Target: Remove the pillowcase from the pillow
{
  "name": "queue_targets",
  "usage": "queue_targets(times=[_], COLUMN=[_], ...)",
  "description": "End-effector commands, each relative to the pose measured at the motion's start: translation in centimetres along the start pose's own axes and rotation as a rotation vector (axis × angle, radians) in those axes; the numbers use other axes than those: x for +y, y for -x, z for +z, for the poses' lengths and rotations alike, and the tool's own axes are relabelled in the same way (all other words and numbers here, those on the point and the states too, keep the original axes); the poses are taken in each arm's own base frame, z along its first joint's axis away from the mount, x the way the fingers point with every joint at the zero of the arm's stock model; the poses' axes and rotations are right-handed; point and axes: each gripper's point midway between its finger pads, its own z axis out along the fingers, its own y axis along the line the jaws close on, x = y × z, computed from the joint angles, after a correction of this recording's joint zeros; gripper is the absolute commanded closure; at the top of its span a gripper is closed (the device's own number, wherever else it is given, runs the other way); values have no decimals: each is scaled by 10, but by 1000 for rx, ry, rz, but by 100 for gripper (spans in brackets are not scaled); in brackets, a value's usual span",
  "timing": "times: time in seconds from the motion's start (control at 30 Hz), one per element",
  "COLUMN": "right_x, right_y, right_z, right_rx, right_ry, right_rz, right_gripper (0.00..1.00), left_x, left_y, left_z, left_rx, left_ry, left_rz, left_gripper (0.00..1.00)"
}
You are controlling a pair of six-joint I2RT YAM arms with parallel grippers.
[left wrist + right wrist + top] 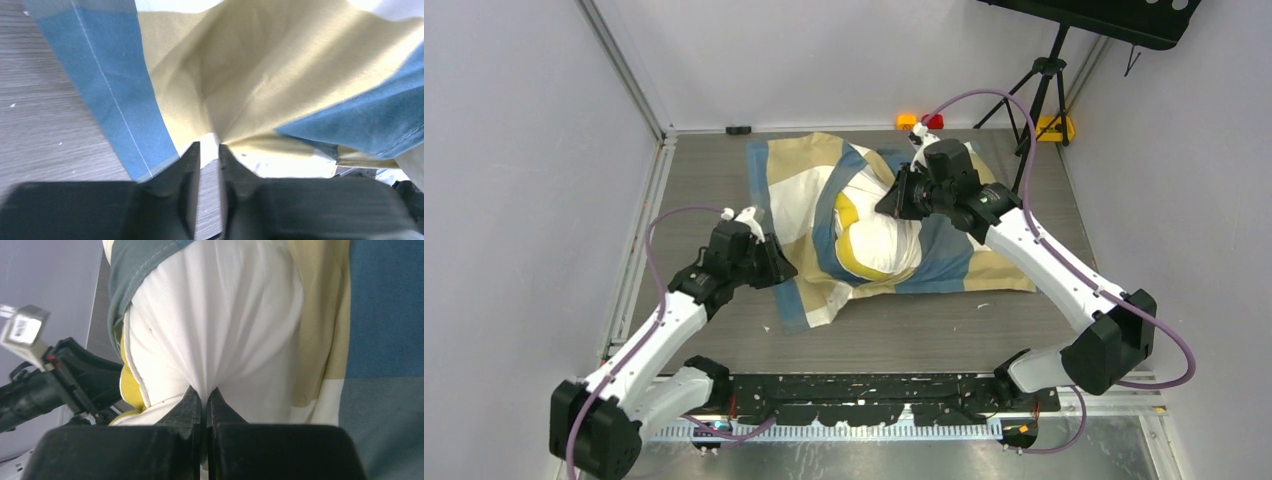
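The pillowcase [794, 185], checked blue, tan and white, lies rumpled in the middle of the table. The cream-white pillow [879, 240] bulges out of its opening, with the yellow edge [848, 214] showing. My left gripper [776, 268] is at the pillowcase's near left part. In the left wrist view it [209, 147] is slightly open by a fold of the pillowcase [240, 75]. My right gripper [886, 205] sits on the pillow's top. In the right wrist view it [205, 392] is shut on gathered white fabric of the pillow [220, 315], beside the pillowcase [385, 315].
A tripod [1044, 80] stands at the back right with a yellow block [1056, 127] at its foot. Orange [907, 121] and red [934, 121] items and a small black piece [739, 129] lie along the back wall. Grey walls close in both sides.
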Motion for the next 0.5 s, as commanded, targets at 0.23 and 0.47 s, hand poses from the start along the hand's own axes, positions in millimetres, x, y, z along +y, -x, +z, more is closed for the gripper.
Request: queue_targets(times=[0.23,0.47], right_x=[17,18], right_y=[22,12], right_z=[-3,-4], right_rx=[-113,-86], right_ry=[108,136], right_rz=[-12,-5], right_gripper=[100,100], left_x=[-43,-78], left_y=[52,71], left_z=[-81,-82], left_rx=[-241,-265], left_ry=[-76,-98], left_rz=[194,320], left_gripper=[14,8])
